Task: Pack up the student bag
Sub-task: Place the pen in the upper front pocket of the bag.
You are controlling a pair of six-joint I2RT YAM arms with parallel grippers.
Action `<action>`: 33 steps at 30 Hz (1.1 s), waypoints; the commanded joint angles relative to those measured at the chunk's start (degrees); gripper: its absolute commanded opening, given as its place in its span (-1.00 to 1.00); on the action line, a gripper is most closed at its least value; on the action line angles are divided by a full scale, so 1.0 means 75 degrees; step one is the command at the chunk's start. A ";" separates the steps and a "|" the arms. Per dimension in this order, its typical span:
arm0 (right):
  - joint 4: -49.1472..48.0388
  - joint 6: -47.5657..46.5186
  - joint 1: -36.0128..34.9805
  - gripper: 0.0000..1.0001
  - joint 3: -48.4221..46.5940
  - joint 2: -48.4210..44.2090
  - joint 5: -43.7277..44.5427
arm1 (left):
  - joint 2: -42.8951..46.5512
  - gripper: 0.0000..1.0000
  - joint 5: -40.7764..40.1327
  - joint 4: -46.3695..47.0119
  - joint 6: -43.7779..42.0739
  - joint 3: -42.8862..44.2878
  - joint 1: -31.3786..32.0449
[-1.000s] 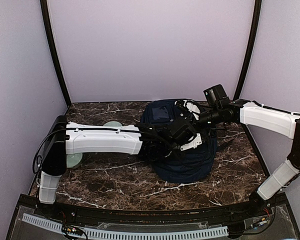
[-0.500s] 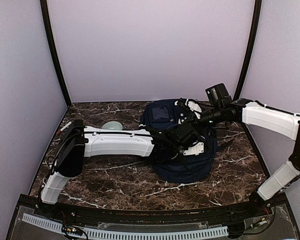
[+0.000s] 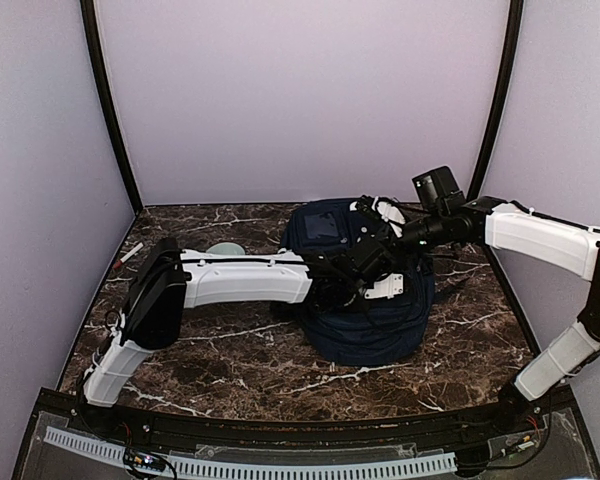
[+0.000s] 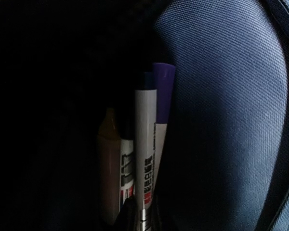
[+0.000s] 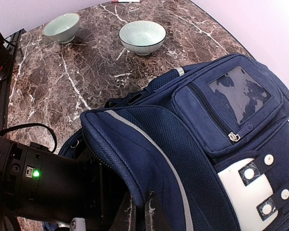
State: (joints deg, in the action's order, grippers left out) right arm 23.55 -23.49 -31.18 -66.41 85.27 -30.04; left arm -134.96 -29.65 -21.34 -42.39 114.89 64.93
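The navy student bag (image 3: 370,320) lies on the marble table with its main flap lifted. My right gripper (image 5: 143,214) is shut on the edge of that flap (image 5: 135,159) and holds it up. My left arm reaches under the flap into the opening, so its fingertips are hidden in the top view. Inside, my left gripper (image 4: 137,219) points at a bundle of markers: a white one with a dark blue cap (image 4: 146,159), a purple-capped one (image 4: 163,91) and a yellowish highlighter (image 4: 108,163). Blue bag fabric (image 4: 221,120) fills the right side.
Two bowls stand on the table beyond the bag, a pale green one (image 5: 61,26) and a white ribbed one (image 5: 142,36). One pale bowl (image 3: 225,250) shows behind my left arm. A small white pen (image 3: 128,255) lies near the left wall.
My left arm has pushed to the right, deeper into the bag, its elbow swinging forward. The right gripper has kept the flap raised in the same place.
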 commanded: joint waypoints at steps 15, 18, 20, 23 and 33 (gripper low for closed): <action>-0.0420 0.0006 0.0026 -1.00 -0.0106 -0.0382 -0.0277 | 0.0556 -0.34 -0.0939 0.0399 0.0337 -0.0209 0.0109; -0.0436 0.0003 0.0045 -1.00 -0.0093 -0.0362 -0.0294 | 0.1098 -0.32 -0.1102 0.0885 0.0232 -0.0692 0.0295; -0.0422 0.0014 0.0051 -1.00 -0.0109 -0.0317 -0.0320 | 0.1451 -0.32 -0.1029 0.0774 0.0392 -0.0811 0.0341; -0.0419 0.0014 0.0055 -1.00 -0.0114 -0.0294 -0.0291 | 0.2135 -0.31 -0.0676 0.0509 0.0647 -0.1065 0.0506; -0.0450 0.0051 0.0057 -1.00 -0.0104 -0.0189 -0.0351 | 0.4589 -0.32 -0.0175 0.0162 0.2067 -0.3288 0.0947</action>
State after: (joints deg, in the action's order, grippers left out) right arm 23.64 -23.46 -30.89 -66.41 84.38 -30.92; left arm -110.76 -32.32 -19.84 -33.89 96.84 72.27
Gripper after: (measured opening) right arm 0.034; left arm 0.342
